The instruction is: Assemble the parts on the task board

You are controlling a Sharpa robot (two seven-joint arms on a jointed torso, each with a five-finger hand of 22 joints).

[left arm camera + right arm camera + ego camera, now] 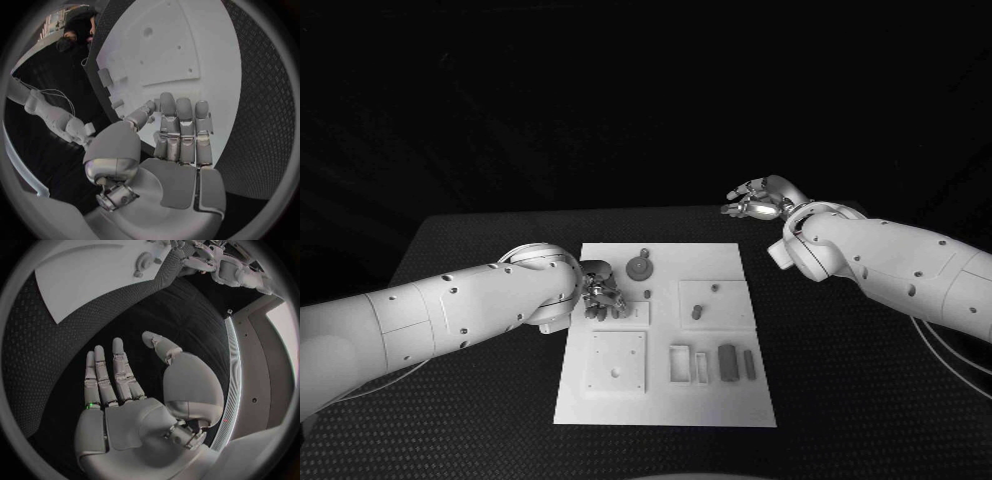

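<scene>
Here, the black table carries a textured mat, and the room behind is dark. The task board, a white plate, lies at the table's middle. The left hand hangs over the board's left edge, fingers bent and side by side above the white surface, gripping nothing. The right hand is raised beyond the board's far right corner, well apart from it, fingers extended and apart, holding nothing. Small parts rest in slots near the board's front; a round part lies just beside the left fingers. No writing is legible.
</scene>
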